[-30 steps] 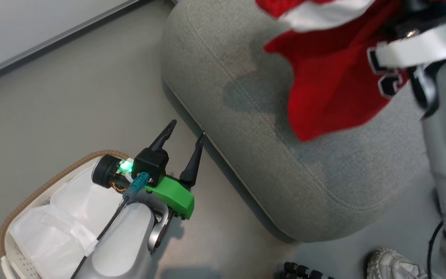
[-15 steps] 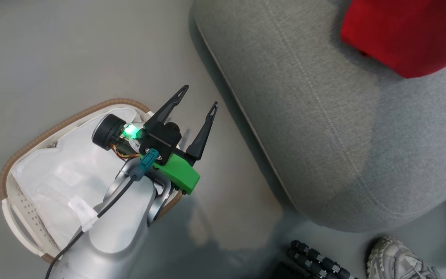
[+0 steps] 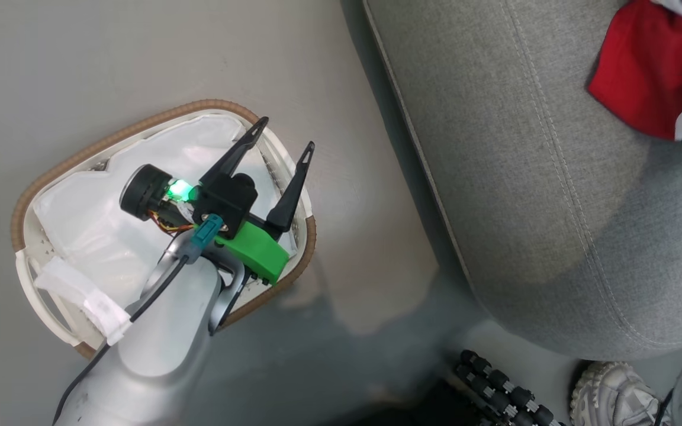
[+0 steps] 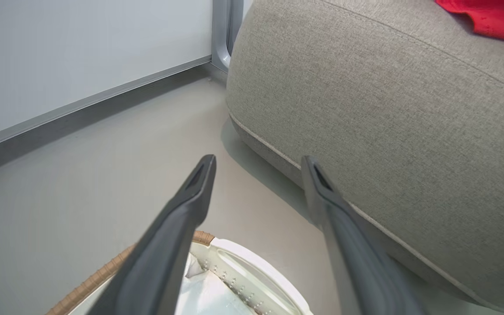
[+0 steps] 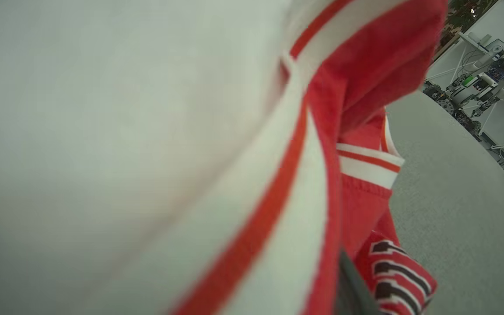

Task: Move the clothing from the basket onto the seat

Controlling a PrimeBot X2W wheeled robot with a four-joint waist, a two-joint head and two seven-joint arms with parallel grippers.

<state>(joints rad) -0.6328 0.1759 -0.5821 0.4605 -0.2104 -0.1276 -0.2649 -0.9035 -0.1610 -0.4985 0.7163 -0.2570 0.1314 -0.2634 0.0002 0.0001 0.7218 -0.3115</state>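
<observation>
Left claw (image 3: 287,132), spread wide and empty, above the lined basket (image 3: 140,127) on the floor (image 3: 110,53); red jersey (image 3: 637,89) on the grey seat (image 3: 524,154), draped across the right claw (image 5: 351,284), about half open and still opening.

Looks like a robotics lab: wheeled rigs (image 5: 443,99) and cabled gear (image 5: 475,81) stand beyond the seat (image 5: 449,201).

My left tool (image 3: 287,132) has two long, black, tapering fingers (image 3: 290,195) on a black block. Behind it sit a bright green plastic bracket (image 3: 255,257), a glowing green light (image 3: 179,189), and a teal connector (image 3: 205,235) whose black cable (image 3: 160,288) runs along my silver forearm (image 3: 157,349).
</observation>
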